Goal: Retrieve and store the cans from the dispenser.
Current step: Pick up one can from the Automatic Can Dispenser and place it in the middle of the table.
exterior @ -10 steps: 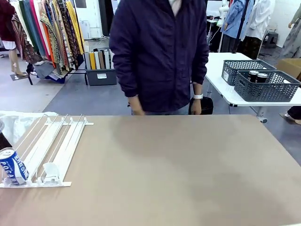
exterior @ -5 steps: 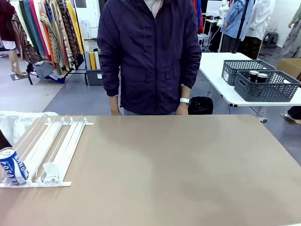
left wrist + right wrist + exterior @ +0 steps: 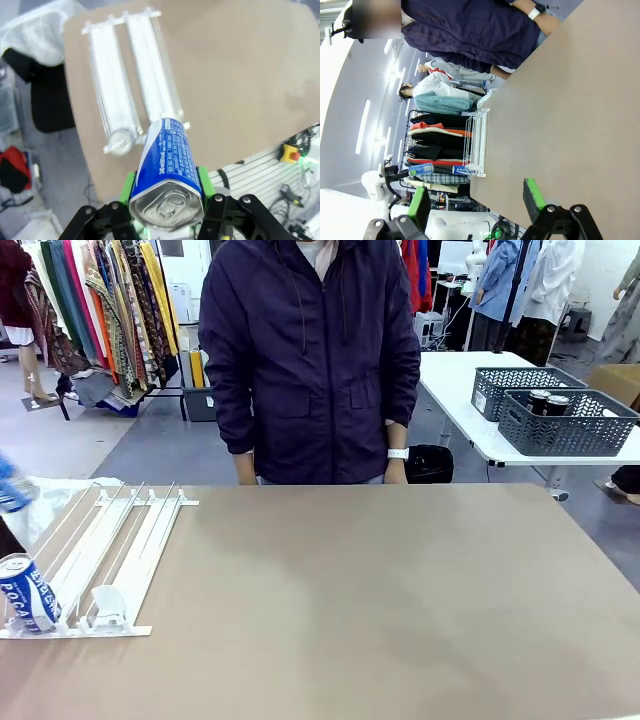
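While my left gripper (image 3: 168,184) clamps one can, the holdings read as follows, largest first.

1. Table (image 3: 400,590): tan top, bare across its middle and its 3 o'clock side.
2. Person (image 3: 310,360): dark purple jacket, standing at the table's 12 o'clock edge, arms down, a white band on one wrist.
3. Dispenser (image 3: 110,560): flat white rack of parallel rails, lying at the table's 8 o'clock corner with its low lip toward me.
4. Grey baskets (image 3: 565,420): two, on a white side table at 2 o'clock, well apart from my table. The nearer one has dark cans in it.
5. Right gripper (image 3: 476,199): green pads spread wide with nothing between them, above the table's near edge.
6. Held can (image 3: 167,165): blue-and-white with lettering, silver top toward my wrist, pinched between both green pads of my left fingers, up in the air above the dispenser's lip end.
7. Lane can (image 3: 28,592): blue-and-white, sitting at the lip at the dispenser's 7 o'clock end.
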`<action>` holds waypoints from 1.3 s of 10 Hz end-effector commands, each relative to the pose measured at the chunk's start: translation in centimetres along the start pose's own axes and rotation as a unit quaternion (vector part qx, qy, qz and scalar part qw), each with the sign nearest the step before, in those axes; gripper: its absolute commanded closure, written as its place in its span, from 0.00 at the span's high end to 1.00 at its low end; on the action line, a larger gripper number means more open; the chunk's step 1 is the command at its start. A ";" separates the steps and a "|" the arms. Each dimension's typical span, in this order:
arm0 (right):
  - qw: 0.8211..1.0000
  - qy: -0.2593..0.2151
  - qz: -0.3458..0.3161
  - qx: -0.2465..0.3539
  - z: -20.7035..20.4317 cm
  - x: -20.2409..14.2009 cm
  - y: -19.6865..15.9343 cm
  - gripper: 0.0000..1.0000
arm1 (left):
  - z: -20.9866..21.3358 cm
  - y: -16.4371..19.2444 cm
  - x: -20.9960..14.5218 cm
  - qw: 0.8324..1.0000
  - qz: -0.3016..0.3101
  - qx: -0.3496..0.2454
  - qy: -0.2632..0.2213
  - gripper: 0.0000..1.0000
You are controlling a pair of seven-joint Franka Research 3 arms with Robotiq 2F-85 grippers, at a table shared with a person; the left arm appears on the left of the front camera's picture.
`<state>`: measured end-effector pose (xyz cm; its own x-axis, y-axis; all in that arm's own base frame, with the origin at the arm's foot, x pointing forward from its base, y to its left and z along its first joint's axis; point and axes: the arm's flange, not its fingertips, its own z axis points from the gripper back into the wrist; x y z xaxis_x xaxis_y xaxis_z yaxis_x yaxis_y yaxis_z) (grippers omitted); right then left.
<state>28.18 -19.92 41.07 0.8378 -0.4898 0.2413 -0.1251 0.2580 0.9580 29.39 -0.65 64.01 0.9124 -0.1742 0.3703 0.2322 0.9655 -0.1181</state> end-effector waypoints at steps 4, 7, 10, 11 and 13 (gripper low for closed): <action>1.000 0.002 -0.001 0.002 0.2 0.0 0.4 1.00 | -17.2 -23.7 15.3 0.981 -0.192 0.006 -0.003 0.00; 1.000 0.002 -0.001 0.002 0.2 0.0 0.4 1.00 | -28.2 -33.2 14.1 0.961 -0.271 0.013 0.056 0.00; 1.000 0.002 -0.001 0.002 0.2 0.0 0.4 1.00 | -33.9 -34.8 12.3 0.948 -0.310 0.021 0.066 0.00; 1.000 0.002 -0.001 0.002 0.2 0.0 0.4 1.00 | -34.4 -34.7 12.4 0.948 -0.311 0.021 0.069 0.00; 1.000 0.002 -0.001 0.002 0.2 0.0 0.4 1.00 | -35.3 -34.6 12.2 0.947 -0.308 0.027 0.086 0.00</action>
<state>28.17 -19.92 41.07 0.8377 -0.4899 0.2413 -0.1250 0.2581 0.9580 44.12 -42.70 39.61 0.6389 -0.7433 0.1981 0.7422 0.6634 0.0954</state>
